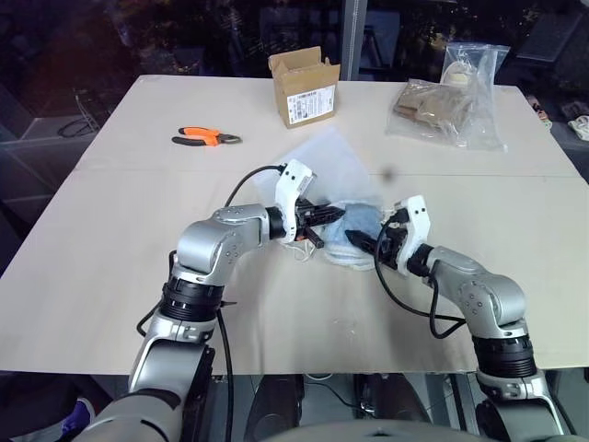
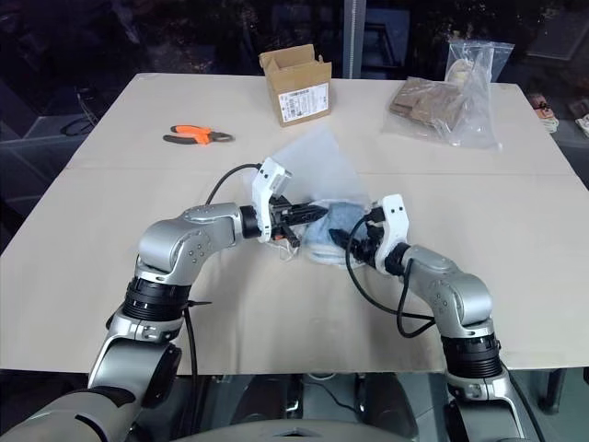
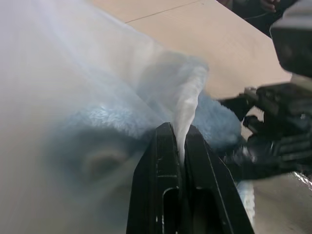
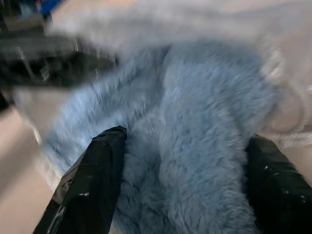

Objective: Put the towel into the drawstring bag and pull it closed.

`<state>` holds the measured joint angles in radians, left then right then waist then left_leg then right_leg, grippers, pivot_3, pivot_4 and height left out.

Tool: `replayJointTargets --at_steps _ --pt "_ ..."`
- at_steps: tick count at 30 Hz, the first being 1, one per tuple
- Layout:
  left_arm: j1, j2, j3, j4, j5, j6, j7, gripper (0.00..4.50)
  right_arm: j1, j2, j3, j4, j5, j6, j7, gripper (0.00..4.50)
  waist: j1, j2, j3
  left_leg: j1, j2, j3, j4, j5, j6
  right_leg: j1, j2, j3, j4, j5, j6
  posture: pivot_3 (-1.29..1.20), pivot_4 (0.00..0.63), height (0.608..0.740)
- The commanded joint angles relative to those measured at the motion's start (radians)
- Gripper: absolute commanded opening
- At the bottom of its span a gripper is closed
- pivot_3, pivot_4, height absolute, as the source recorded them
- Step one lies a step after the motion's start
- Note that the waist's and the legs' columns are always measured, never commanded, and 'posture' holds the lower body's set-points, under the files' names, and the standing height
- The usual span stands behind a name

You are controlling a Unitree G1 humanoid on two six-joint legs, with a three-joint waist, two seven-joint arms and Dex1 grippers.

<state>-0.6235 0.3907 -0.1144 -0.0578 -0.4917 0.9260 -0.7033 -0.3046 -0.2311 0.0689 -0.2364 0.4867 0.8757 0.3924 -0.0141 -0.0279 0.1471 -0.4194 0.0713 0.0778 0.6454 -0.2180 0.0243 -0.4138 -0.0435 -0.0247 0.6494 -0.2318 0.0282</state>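
Mid-task: towel going in, bag not closed. The left gripper [image 1: 333, 217] is clamped tight on the upper lip of the thin translucent white fabric drawstring bag [image 1: 324, 164], and holds the mouth lifted; in the left wrist view a fold of that fabric runs right between its two black fingers [image 3: 165, 161]. The small light blue terry cloth towel [image 1: 361, 224] sits just ahead of and under this claw, partly behind the bag's sheer wall. Part of it looks to be still at the mouth.

The right gripper [image 1: 365, 243] faces the left one from the opposite side, close to it. Its jaws stand wide, one finger on each side of the towel's blue pile in the right wrist view, not squeezing it as far as I can tell. My read is that it is either pushing the towel or has just let go.

The thin white cord drawstrings [image 1: 304, 250] lie slack on the pale tabletop [image 1: 120, 230] just below the left claw.

Left to do, by my judgement: seat the towel fully past the mouth, then grab the cords and pull shut. Cinching not yet begun.

Beyond both claws: orange-handled pliers [image 1: 206, 137], small open cardboard box [image 1: 305, 87], clear crinkly plastic bag of brown items [image 1: 449, 103]. None are involved.
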Motion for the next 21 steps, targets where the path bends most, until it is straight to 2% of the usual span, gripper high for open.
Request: replayJointTargets --at_steps 1,2,4,7,8,13,21 --pt "-0.015 0.009 0.001 -0.014 0.005 -0.019 -0.012 0.00 -0.001 0.003 0.050 0.019 -0.054 -0.058 0.002 2.81 0.000 0.000 0.000 0.000 0.000 0.000 0.000 0.000 0.000 0.000 0.000 0.000 -0.001 0.000 0.000 0.00 0.150 0.740" --pt "-0.014 0.013 -0.001 -0.016 0.008 -0.023 -0.013 0.00 0.000 0.010 0.057 0.033 -0.063 -0.072 0.001 2.55 0.000 0.000 0.000 0.000 0.000 0.000 0.000 0.000 0.000 0.000 0.000 0.000 -0.001 0.000 0.000 0.00 0.150 0.740" --pt "-0.012 0.024 -0.003 -0.020 0.007 -0.023 -0.021 0.00 0.002 0.031 0.069 0.072 -0.074 -0.110 0.013 1.44 -0.001 0.000 0.000 0.000 0.000 0.001 0.000 0.000 0.000 0.000 0.000 0.001 -0.002 0.000 0.000 0.00 0.150 0.740" --pt "-0.007 0.060 0.003 -0.022 0.000 -0.017 -0.046 0.00 0.006 0.063 0.080 0.139 -0.079 -0.195 0.062 0.20 -0.002 0.000 0.000 0.000 0.000 0.000 0.000 0.000 0.000 0.000 0.000 0.001 -0.002 0.000 0.000 0.00 0.150 0.740" --pt "-0.005 0.073 0.002 -0.019 0.003 -0.019 -0.052 0.00 0.004 0.084 0.066 0.157 -0.063 -0.214 0.075 0.09 -0.003 0.000 0.000 0.000 0.000 0.000 0.000 0.000 0.000 0.000 0.000 0.001 -0.002 0.000 0.000 0.00 0.150 0.740" --pt "0.010 0.120 0.014 -0.045 -0.019 0.009 -0.071 0.00 -0.025 0.203 -0.055 0.226 0.075 -0.254 0.130 0.09 -0.003 0.000 0.000 0.001 0.002 0.000 -0.002 0.000 0.000 0.000 0.002 0.000 -0.001 0.000 0.000 0.00 0.150 0.740" --pt "0.007 0.096 0.107 -0.186 -0.252 0.251 -0.085 0.00 -0.117 0.317 -0.121 0.343 0.108 -0.322 0.131 0.09 -0.001 0.001 0.001 0.000 0.002 0.000 -0.003 0.000 0.000 0.000 0.001 0.001 -0.002 0.000 0.000 0.00 0.150 0.740"
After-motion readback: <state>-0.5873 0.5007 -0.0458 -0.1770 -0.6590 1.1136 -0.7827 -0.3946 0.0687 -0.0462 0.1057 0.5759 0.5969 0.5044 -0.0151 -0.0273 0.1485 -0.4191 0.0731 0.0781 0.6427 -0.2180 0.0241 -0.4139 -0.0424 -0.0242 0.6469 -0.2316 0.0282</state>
